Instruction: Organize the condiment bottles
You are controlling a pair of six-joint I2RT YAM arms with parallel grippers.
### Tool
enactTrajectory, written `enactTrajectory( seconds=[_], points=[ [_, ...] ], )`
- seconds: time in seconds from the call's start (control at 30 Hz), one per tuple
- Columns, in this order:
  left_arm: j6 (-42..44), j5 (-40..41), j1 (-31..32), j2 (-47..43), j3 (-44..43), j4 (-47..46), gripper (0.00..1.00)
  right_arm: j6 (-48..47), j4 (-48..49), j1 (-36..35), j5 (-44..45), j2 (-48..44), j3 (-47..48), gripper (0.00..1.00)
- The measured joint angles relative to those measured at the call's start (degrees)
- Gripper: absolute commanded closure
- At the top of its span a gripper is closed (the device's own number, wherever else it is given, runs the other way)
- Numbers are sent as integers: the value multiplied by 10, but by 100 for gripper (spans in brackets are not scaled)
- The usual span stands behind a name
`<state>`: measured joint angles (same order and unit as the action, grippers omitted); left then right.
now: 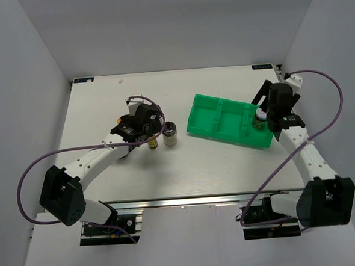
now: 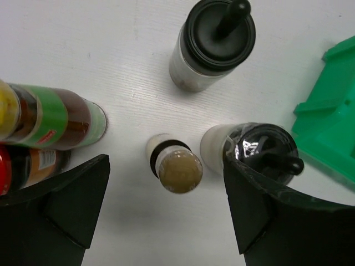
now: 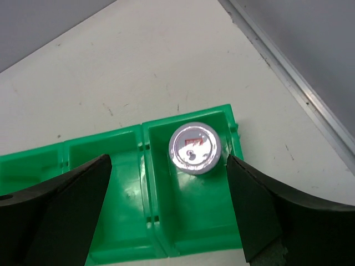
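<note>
My left gripper [image 1: 148, 130] is open above a cluster of condiment bottles on the table. In the left wrist view a small bottle with a dark yellow cap [image 2: 177, 169] stands between my fingers, touching neither. A clear black-capped bottle [image 2: 213, 41] stands beyond it, and a second one [image 2: 260, 149] is against my right finger [image 2: 277, 216]. A green-labelled bottle [image 2: 52, 119] and a red-capped bottle [image 2: 22, 166] stand at the left. My right gripper [image 3: 166, 172] is open above a silver-lidded jar with a red mark [image 3: 194, 148], which stands in the end compartment of the green bin [image 3: 183, 244].
The green divided bin [image 1: 216, 130] lies right of centre; its other two compartments show nothing inside. Its corner shows at the right of the left wrist view [image 2: 333, 127]. White walls close the table on three sides; the table's edge rail [image 3: 299, 88] runs near the bin.
</note>
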<state>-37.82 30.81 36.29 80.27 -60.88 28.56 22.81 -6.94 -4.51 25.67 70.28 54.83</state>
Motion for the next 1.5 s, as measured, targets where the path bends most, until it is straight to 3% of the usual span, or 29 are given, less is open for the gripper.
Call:
enactTrajectory(
  seconds=[0.23,0.43,0.6,0.73,0.93,1.07,1.33,1.5],
  points=[
    [40,-40,-17,31,0,-31,20,28,-22,0,-37,-89,-61,11],
    [56,-60,-17,57,-2,-45,39,39,-37,0,-48,-135,-88,11],
    [59,-63,-17,63,-2,-43,52,42,-37,0,-48,-153,-91,11],
    [60,-62,-17,60,-2,-43,69,44,-38,0,-49,-158,-97,11],
    [61,-62,-17,48,-2,-20,74,50,-43,0,-51,-163,-98,11],
    [69,-64,-17,22,-2,-2,88,53,-50,0,-55,-177,-108,11],
    [117,-102,-5,-86,-3,19,90,53,-63,0,-88,-208,-123,11],
    [163,-125,46,-110,-41,35,91,51,-63,0,-117,-217,-126,11]
  ],
)
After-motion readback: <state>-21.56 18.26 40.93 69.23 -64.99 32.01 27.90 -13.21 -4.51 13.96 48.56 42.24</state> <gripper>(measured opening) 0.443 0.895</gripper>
